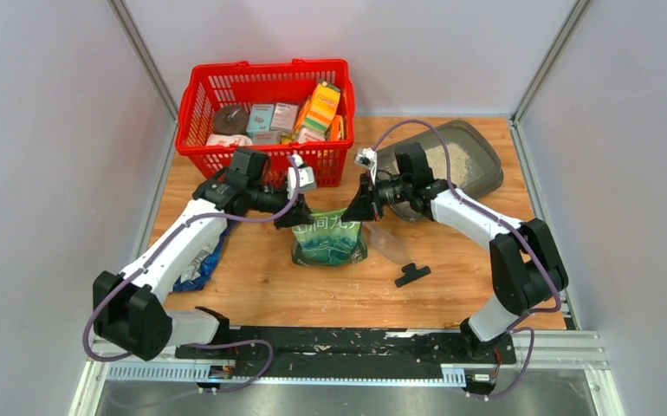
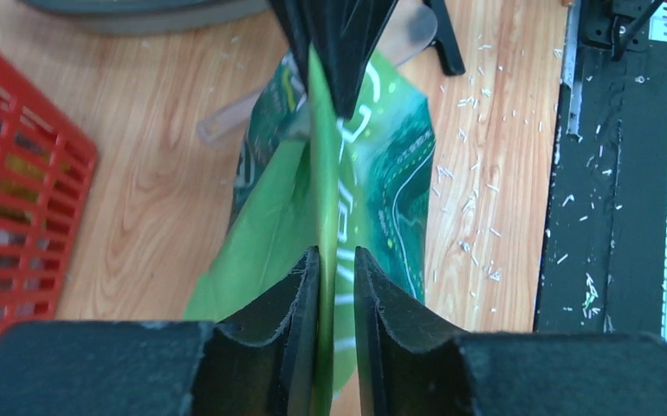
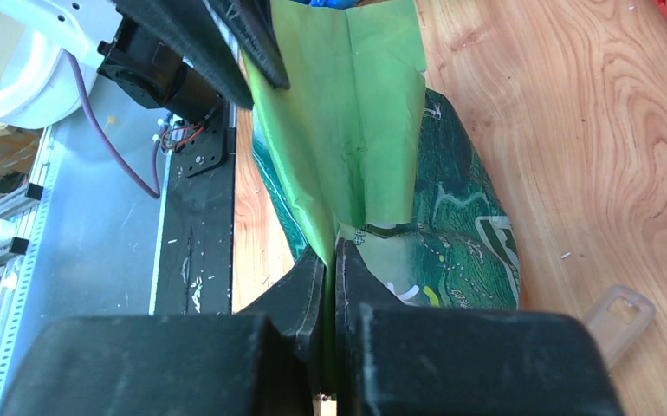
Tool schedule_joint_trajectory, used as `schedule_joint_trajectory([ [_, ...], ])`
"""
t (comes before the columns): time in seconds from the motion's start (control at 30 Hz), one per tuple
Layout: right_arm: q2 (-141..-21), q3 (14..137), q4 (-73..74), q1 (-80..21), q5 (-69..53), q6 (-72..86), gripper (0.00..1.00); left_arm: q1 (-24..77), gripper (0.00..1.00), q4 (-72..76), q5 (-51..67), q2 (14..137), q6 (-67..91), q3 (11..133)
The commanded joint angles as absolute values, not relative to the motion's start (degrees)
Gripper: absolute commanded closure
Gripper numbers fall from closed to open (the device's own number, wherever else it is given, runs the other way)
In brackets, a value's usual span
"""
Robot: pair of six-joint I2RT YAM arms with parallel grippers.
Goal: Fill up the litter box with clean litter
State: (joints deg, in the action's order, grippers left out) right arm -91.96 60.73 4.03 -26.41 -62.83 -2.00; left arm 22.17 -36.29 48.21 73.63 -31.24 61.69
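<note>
The dark grey litter box sits at the back right with pale beige litter in it. A green-and-white pouch stands on the wooden table in the middle. My left gripper is slightly open around the left end of the pouch's top edge, and my right gripper is shut on the right end. In the left wrist view the jaws are parted around the green pouch edge. In the right wrist view the jaws clamp the green pouch flap.
A red mesh basket full of packets stands at the back, close behind my left gripper. A blue-silver foil bag lies under my left arm. A clear scoop and a black clip lie right of the pouch.
</note>
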Motion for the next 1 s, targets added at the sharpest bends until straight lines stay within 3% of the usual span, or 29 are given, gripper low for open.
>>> schedule_joint_trajectory([
  [0.0,-91.3,62.6,-0.2,-25.1,-63.2,-2.8,1.00,27.2,0.71,-34.8,50.1,78.2,-30.7,67.0],
  [0.57,-91.1,62.8,7.1,-25.7,-63.2,-8.3,1.00,32.6,0.75,-30.1,51.1,90.8,-28.8,75.0],
  [0.73,-91.7,64.0,7.6,-25.6,-62.1,-8.3,0.97,33.3,0.95,-29.6,51.9,91.5,-27.3,75.1],
  [0.77,-91.3,64.2,8.5,-25.6,-61.4,-8.3,0.94,33.3,0.98,-29.6,51.9,91.5,-26.3,75.1],
  [0.8,-91.1,64.7,9.1,-25.5,-60.6,-7.8,0.74,33.3,1.00,-29.7,51.9,91.6,-25.8,75.1],
  [0.97,-84.0,67.9,13.3,-19.2,-54.1,-5.0,0.26,33.3,1.00,-30.3,52.4,91.4,-23.4,74.7],
])
